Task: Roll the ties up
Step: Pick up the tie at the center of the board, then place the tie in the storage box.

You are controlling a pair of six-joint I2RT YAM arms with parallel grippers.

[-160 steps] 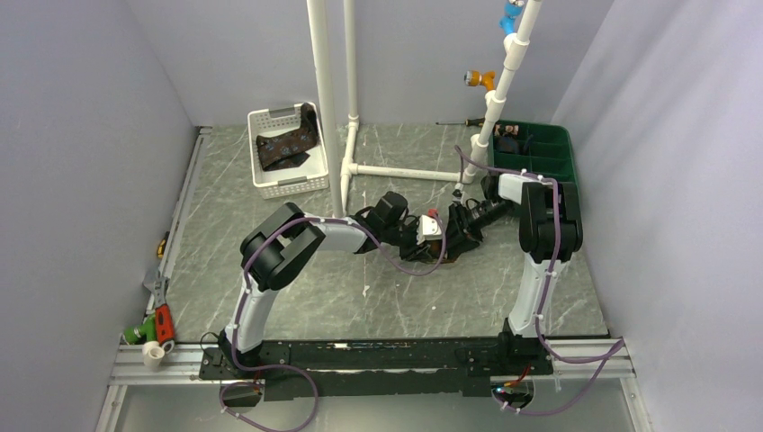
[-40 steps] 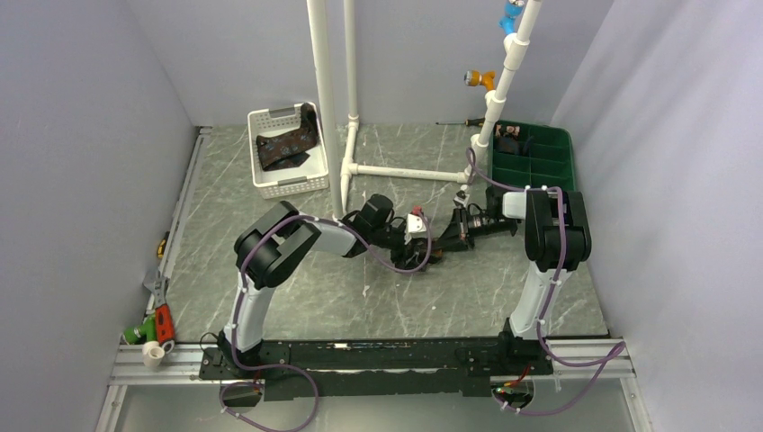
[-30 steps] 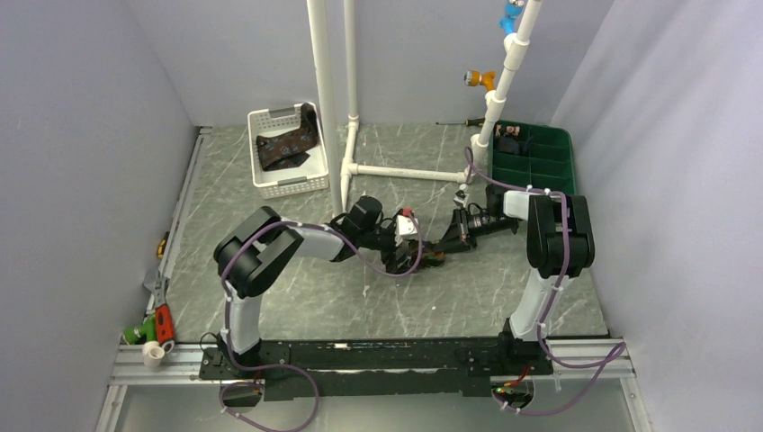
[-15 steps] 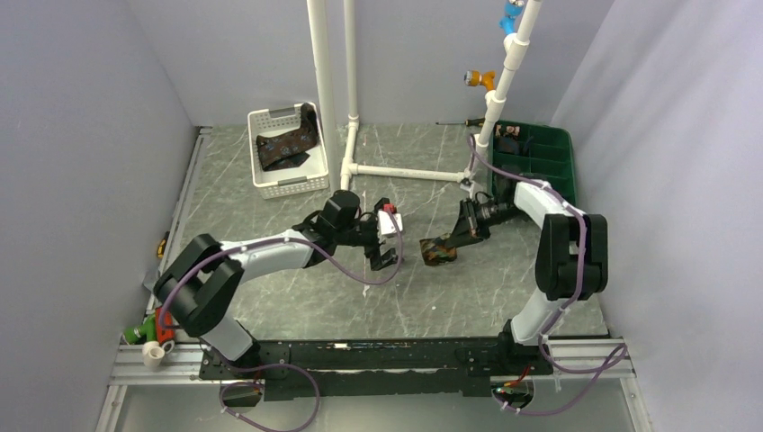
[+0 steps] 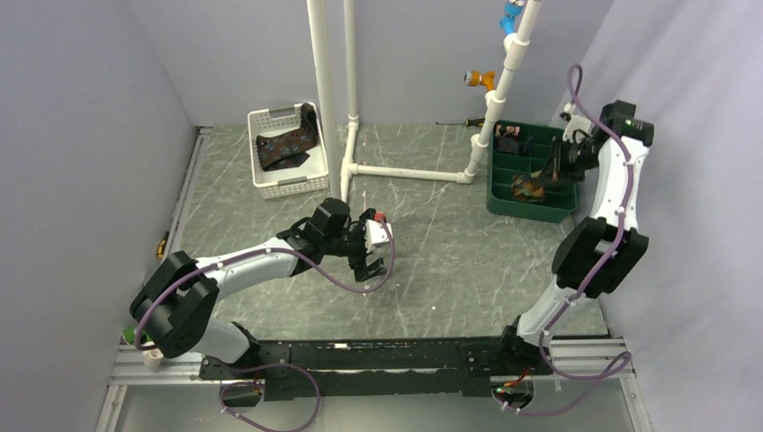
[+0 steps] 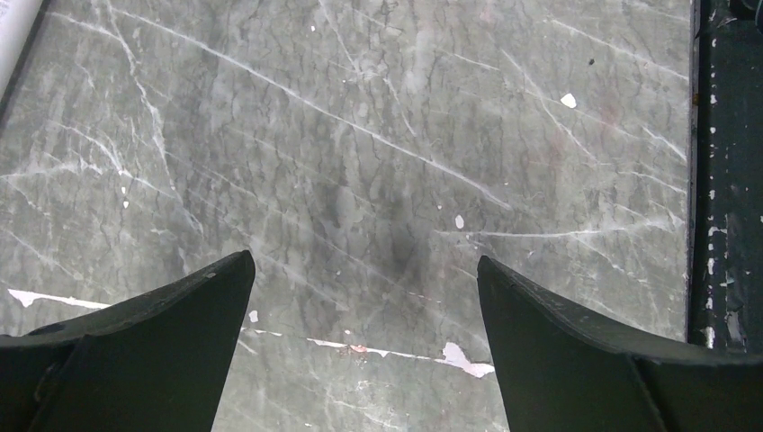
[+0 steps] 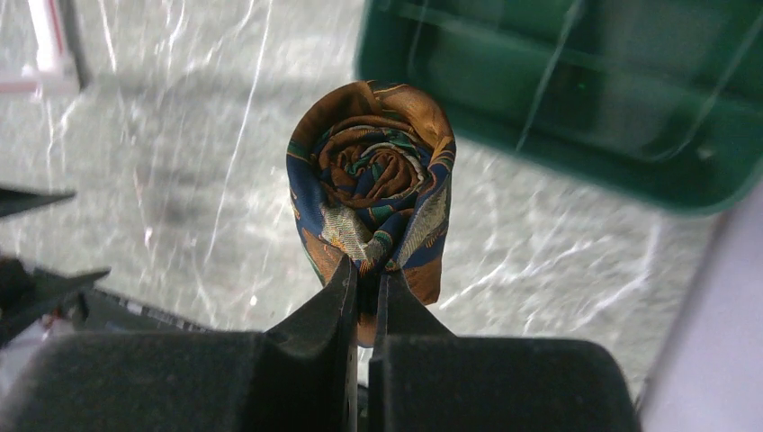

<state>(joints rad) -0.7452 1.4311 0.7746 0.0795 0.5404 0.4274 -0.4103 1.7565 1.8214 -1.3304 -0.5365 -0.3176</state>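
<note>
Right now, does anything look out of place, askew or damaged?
Nothing spilled or damaged. The rolled tie is pinched in the right fingers near the green tray, roll intact. An unrolled tie slumps in the white basket, one end poking over its rim.

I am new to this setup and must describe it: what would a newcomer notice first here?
First, the rolled tie, a tight orange, brown and teal spiral pinched by the shut right gripper in the air at the green compartment tray, back right. Then the left gripper, open and empty over the grey veined table, and another dark tie lying unrolled in the white basket, back left.
</note>
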